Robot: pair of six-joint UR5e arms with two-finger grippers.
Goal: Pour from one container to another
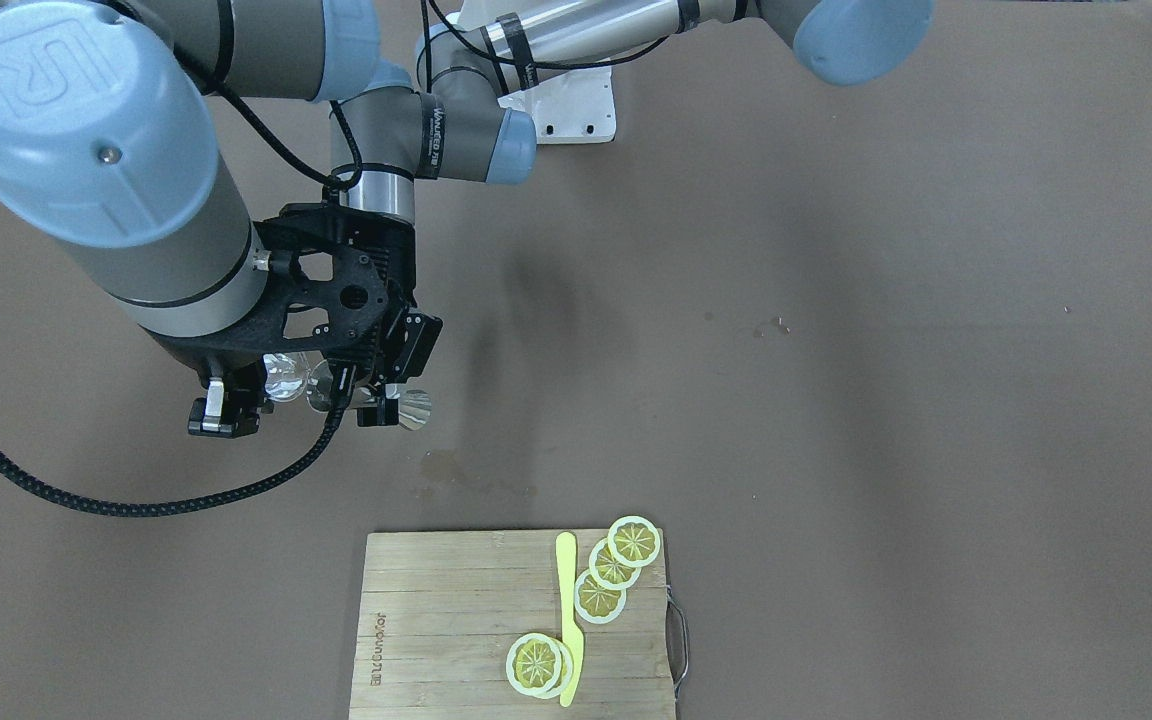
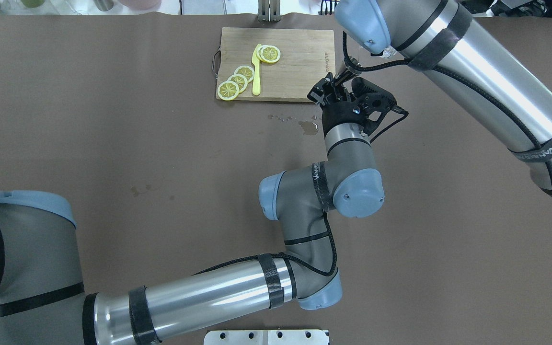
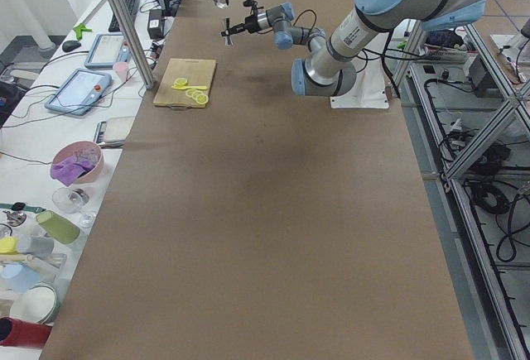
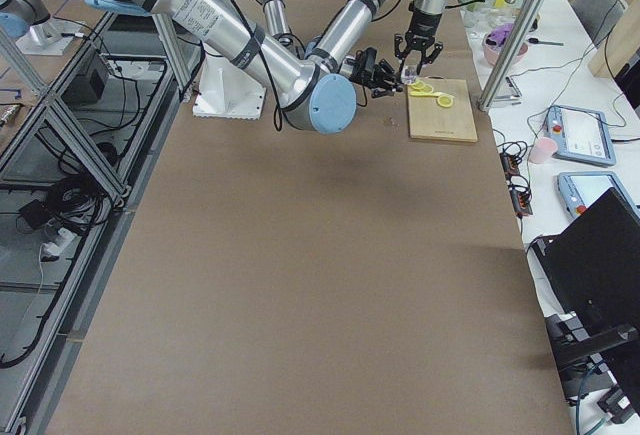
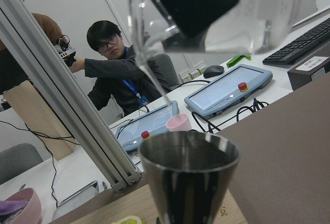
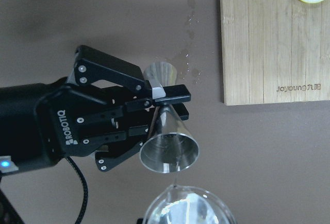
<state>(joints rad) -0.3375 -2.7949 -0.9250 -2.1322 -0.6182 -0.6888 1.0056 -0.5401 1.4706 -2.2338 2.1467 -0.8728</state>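
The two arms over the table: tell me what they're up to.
The left gripper holds the steel jigger by its waist, mouth up, above the table. The right gripper holds the clear glass tipped just above it, and a thin stream runs from the glass toward the jigger's mouth. Pouring is under way.

I count: 1 steel jigger [image 6: 170,131], 1 clear glass [image 6: 188,211], 1 wood cutting board [image 1: 436,620], 1 yellow knife [image 1: 568,620], 5 lemon slices [image 1: 599,598]. Plus 2 ppl [image 5: 111,74] in the bkgd.
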